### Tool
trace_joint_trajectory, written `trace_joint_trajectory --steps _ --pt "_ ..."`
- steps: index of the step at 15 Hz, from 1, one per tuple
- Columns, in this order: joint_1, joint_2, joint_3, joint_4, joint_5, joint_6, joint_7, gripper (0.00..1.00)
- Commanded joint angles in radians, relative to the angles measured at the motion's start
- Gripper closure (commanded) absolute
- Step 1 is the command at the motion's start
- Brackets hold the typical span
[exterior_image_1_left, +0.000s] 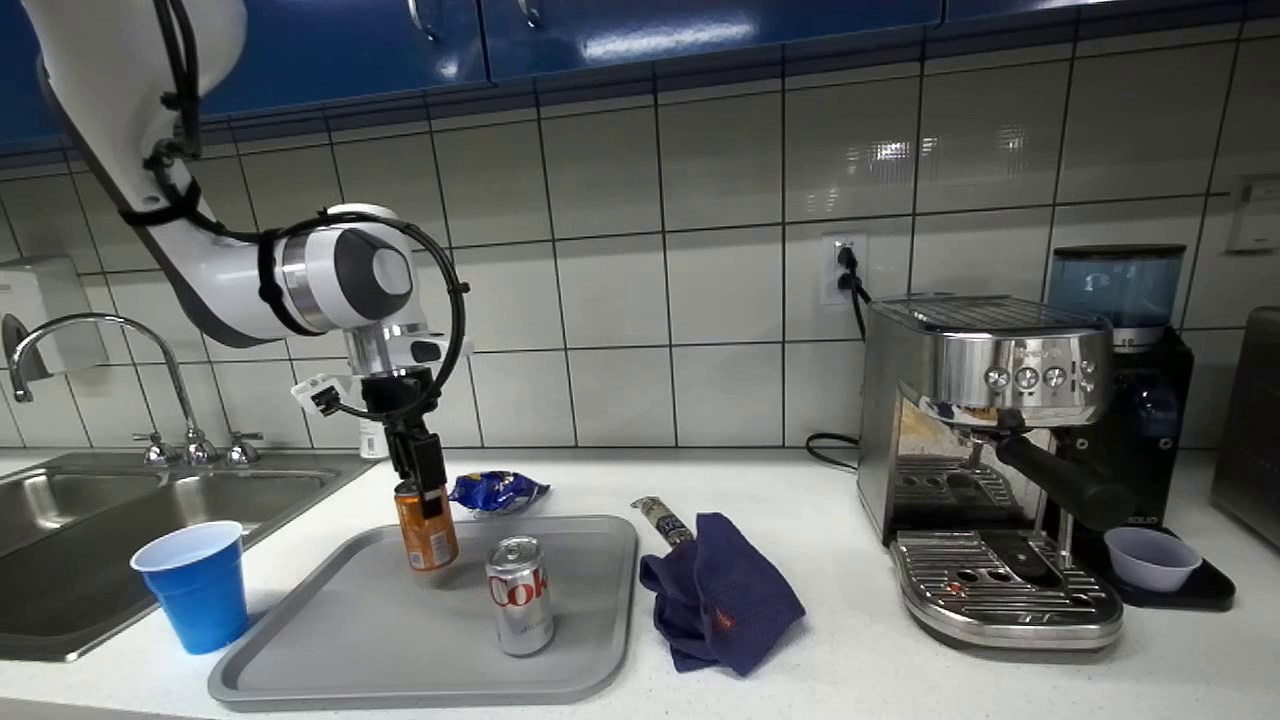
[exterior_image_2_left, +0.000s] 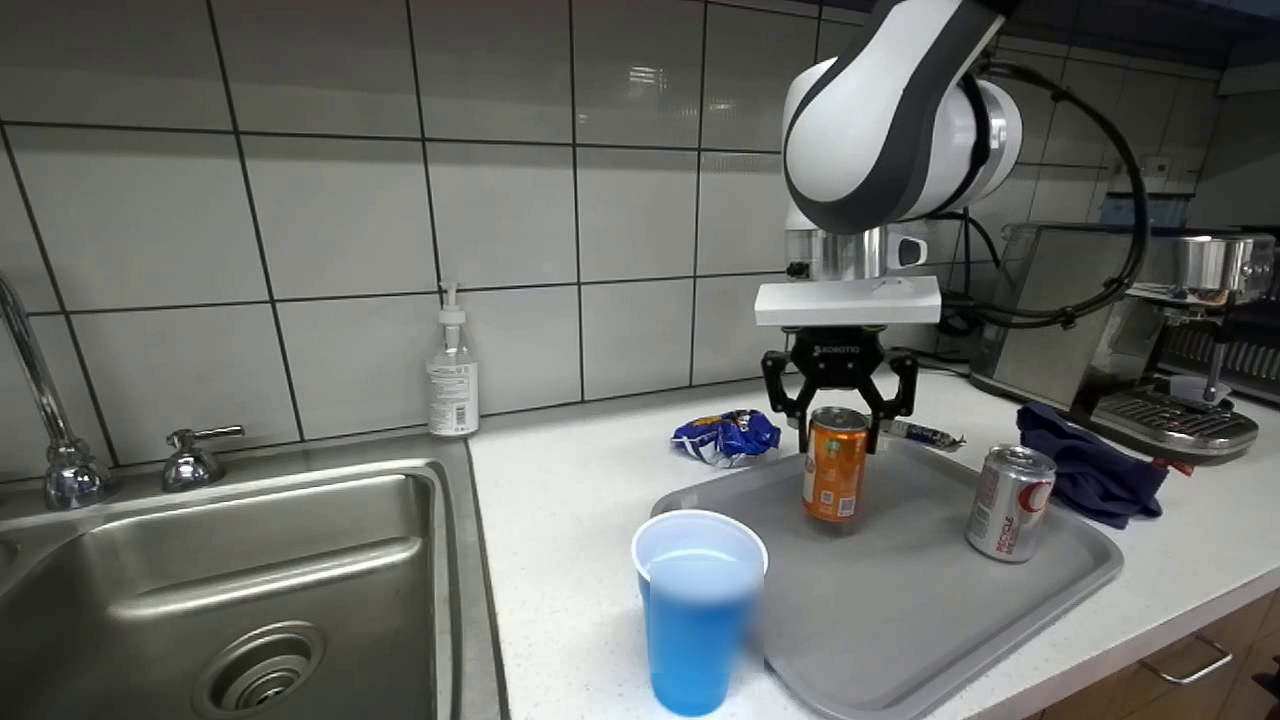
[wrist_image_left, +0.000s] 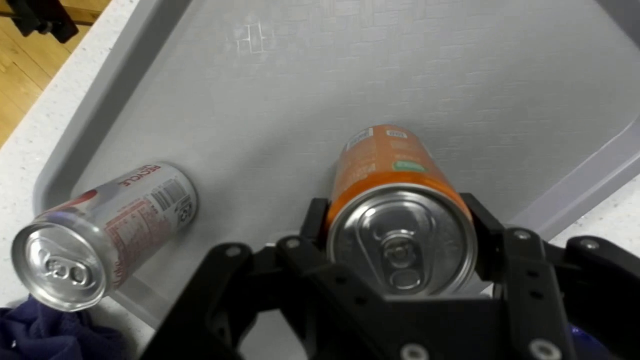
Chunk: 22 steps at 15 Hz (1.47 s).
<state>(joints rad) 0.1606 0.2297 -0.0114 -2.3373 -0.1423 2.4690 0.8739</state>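
Wrist view shows the gripper (wrist_image_left: 398, 221) pinching an orange can (wrist_image_left: 400, 210); a silver can (wrist_image_left: 111, 231) stands upright on the gray tray (wrist_image_left: 250, 115).

White speckled countertop (exterior_image_1_left: 760, 490), pretty busy tbh. Big grey tray (exterior_image_1_left: 370, 640) sits flat left of centre, with a blue cup (exterior_image_1_left: 200, 600) standing just beside it on the left and a crumpled blue packet (exterior_image_1_left: 498, 492) past its far edge. Purple cloth (exterior_image_1_left: 725, 600) bunched up to the right, skinny patterned wrapper (exterior_image_1_left: 661, 520) on its far side. Espresso machine (exterior_image_1_left: 945, 455) and black grinder (exterior_image_1_left: 1150, 415) over on the right.
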Motion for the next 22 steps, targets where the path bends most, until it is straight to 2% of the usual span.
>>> trace_joint_trajectory --steps 1,10,22 --pt "0.015 -0.057 0.029 -0.016 0.030 -0.010 0.000 0.60" --pt "0.069 -0.069 0.094 0.008 0.068 -0.014 0.036 0.60" --pt "0.169 -0.015 0.153 0.108 0.032 -0.011 0.229 0.60"
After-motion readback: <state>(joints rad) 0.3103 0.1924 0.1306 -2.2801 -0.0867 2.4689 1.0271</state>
